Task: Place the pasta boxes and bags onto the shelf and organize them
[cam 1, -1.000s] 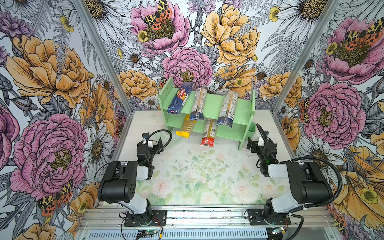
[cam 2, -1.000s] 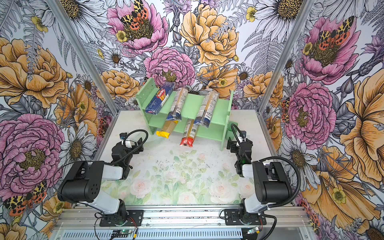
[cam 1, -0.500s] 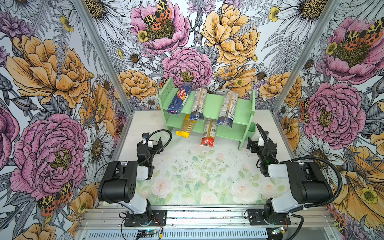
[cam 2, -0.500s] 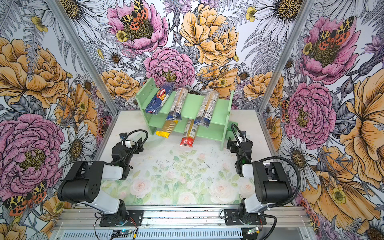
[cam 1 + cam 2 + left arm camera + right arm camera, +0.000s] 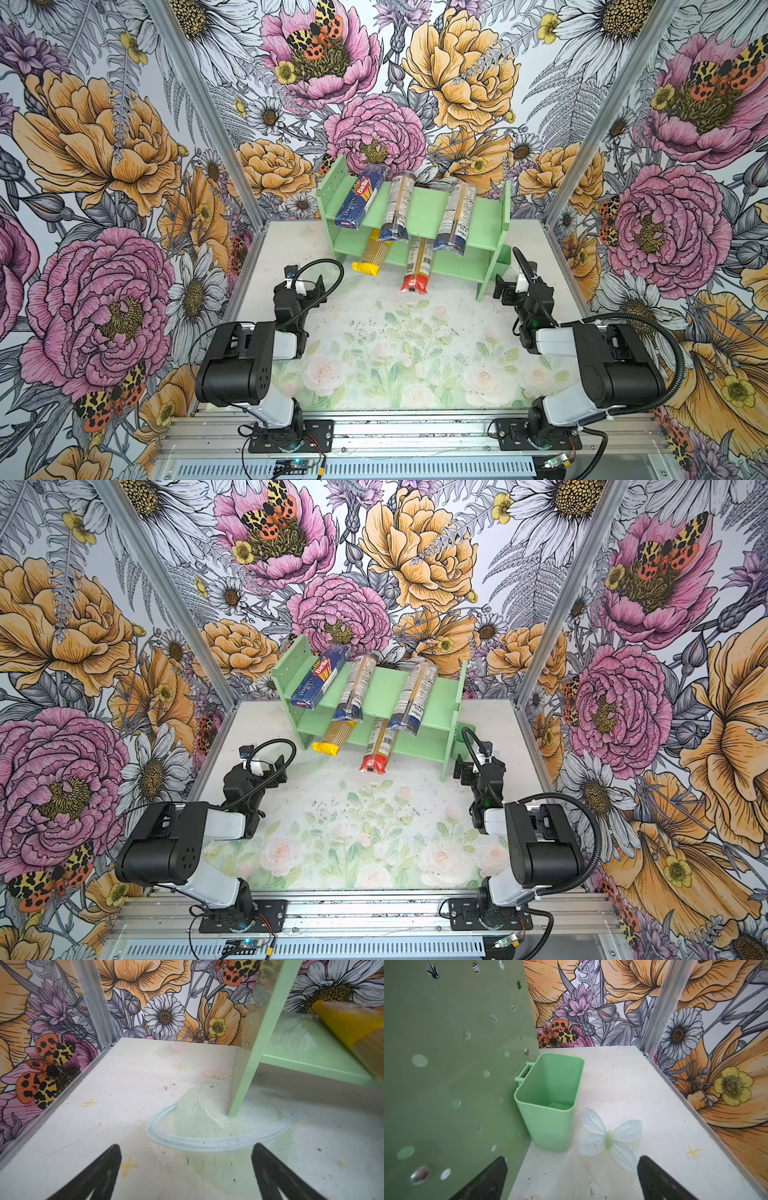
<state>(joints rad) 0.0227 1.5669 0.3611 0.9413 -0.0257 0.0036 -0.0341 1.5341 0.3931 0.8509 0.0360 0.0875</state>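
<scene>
Sitting on the shelf [image 5: 419,205] at the table's [image 5: 374,332] back: Barilla box [image 5: 359,202], navy-ended bag [image 5: 397,208] beside it, second navy-ended bag [image 5: 456,218] further right, all top tier, angled. Lower tier: yellow bag [image 5: 374,257] & red-ended bag [image 5: 417,266], ends overhanging the front. Left gripper [image 5: 186,1145] wide open, empty, near the shelf's left panel. Right gripper [image 5: 572,1157] also spread, holding nothing, by the side bin [image 5: 550,1122].

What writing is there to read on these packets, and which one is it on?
"Barilla": logo on the dark blue box, top tier of the shelf.
"SPAGHETTI": along that same box, faint.
Printed labels on the middle navy-ended bag, the right navy-ended bag and the red-ended bag: too small to read.
Yellow bag: nothing readable.
</scene>
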